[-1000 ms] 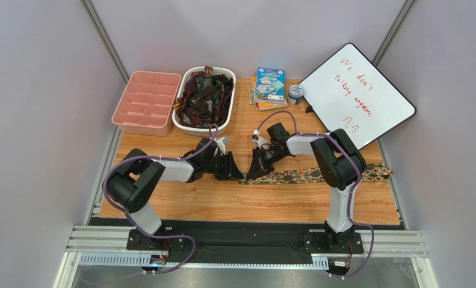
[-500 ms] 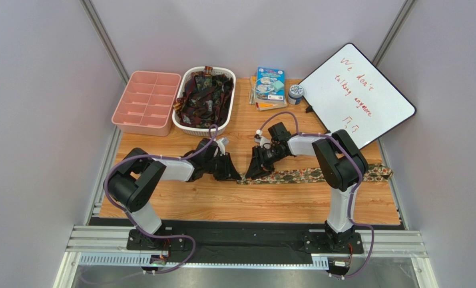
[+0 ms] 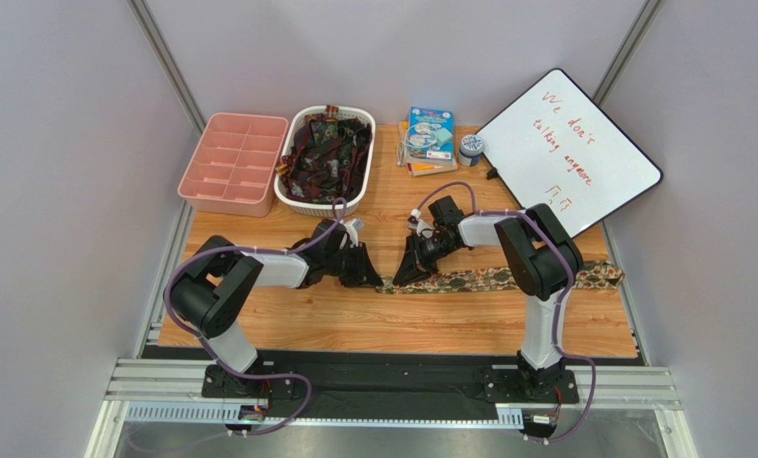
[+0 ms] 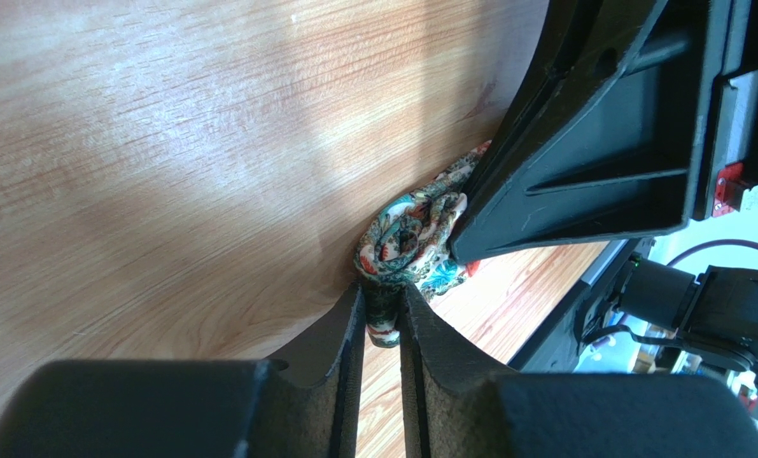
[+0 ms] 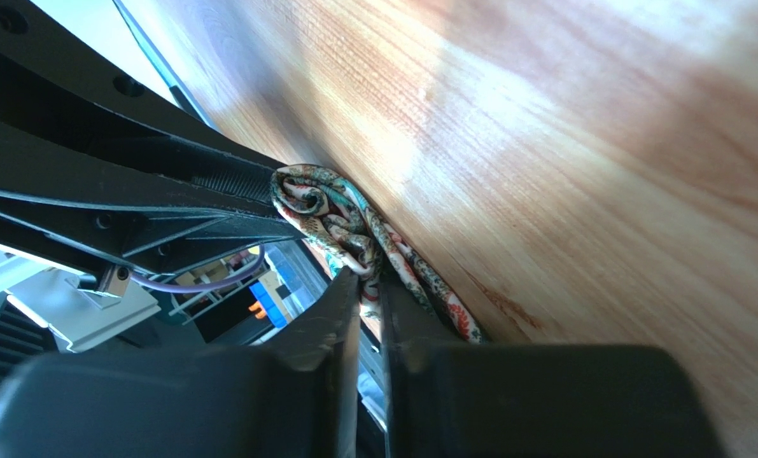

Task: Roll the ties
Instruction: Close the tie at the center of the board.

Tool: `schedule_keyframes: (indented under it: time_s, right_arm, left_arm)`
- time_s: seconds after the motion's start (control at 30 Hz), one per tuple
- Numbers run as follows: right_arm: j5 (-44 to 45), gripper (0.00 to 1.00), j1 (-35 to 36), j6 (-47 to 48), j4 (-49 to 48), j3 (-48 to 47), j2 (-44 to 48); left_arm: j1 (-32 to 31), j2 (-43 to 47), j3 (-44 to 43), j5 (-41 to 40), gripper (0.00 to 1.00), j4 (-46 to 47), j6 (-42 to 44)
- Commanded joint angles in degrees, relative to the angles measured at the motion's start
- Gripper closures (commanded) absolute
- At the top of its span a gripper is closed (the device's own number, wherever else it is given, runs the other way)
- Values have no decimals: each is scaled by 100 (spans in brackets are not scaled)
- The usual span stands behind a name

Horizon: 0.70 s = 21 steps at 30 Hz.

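While both grippers pinch one tie (image 3: 507, 278), the step in hand looks like winding its started end. The roll (image 4: 406, 234) sits on the table (image 3: 287, 324) in front of the basket (image 3: 282, 191), a bit to its right. The flat rest of the tie runs from there away from the basket toward the table's right edge. Left gripper (image 4: 381, 305): jaws nearly together, fabric of the roll clamped between them. Right gripper (image 5: 371, 286): jaws also nearly together with fabric in the gap, so it seems to grip the roll from the other side. To do it well, I'd hold the coil tight with one gripper and turn with the other. Feed the flat length in straight so the edges stack, and regrip one side at a time so the coil can't spring loose. It's only a small coil and most of the tie is unrolled, so early in the job. More ties (image 3: 325, 153) are heaped in the basket. A pink tray (image 3: 231, 164) is just left of the basket. Books (image 3: 428, 138) are just right of it, print too small to read. A whiteboard (image 3: 569, 153) farther right of the basket reads "We don't talking anymore" in red, with small marks below I can't read.
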<state>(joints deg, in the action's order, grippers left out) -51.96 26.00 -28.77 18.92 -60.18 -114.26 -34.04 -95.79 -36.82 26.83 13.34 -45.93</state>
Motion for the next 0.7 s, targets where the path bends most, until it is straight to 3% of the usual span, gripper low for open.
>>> schedule_keyframes:
  time_s: [0.0,0.07,0.17,0.23,0.67]
  right_arm:
    - [160,95,-25,267,103,-99,-167]
    - [309,100,-16,346,95,-108,-263]
    - [485,100,-16,434,86,-125,-378]
    - [547,100,-16,478,86,-134,-457]
    - [732,100,-25,575,77,-125,-404]
  left_arm:
    - [64,86,-97,-135,72,-227,120]
    - [108,156,-89,-47,66,-192,137]
    - [196,437,-45,103,52,-192,190]
    - [231,552,-36,191,49,-270,225]
    - [231,306,-89,200,51,-394,120]
